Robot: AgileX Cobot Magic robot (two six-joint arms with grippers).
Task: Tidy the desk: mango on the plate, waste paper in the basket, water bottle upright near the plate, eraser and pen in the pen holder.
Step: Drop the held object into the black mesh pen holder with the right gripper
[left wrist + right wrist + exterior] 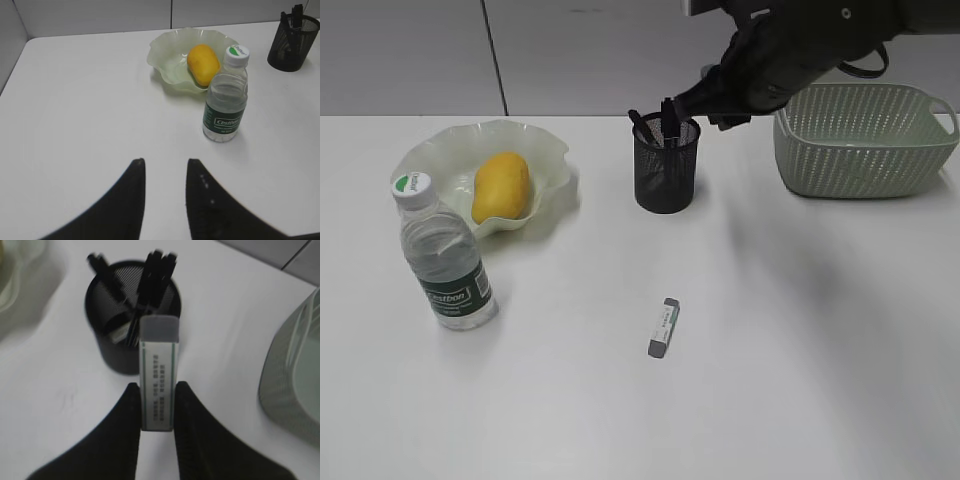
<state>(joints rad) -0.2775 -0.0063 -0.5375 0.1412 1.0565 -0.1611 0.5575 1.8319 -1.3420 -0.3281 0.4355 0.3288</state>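
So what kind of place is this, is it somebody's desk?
Probably an office-style desk set up for a tidying test: a plain white tabletop, a black mesh pen holder with pens, an eraser, and a grey partition wall behind.

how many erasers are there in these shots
2. One eraser lies flat on the desk, in front of the pen holder. The other eraser is clamped in the right gripper, just short of the pen holder. More may be hidden inside it.
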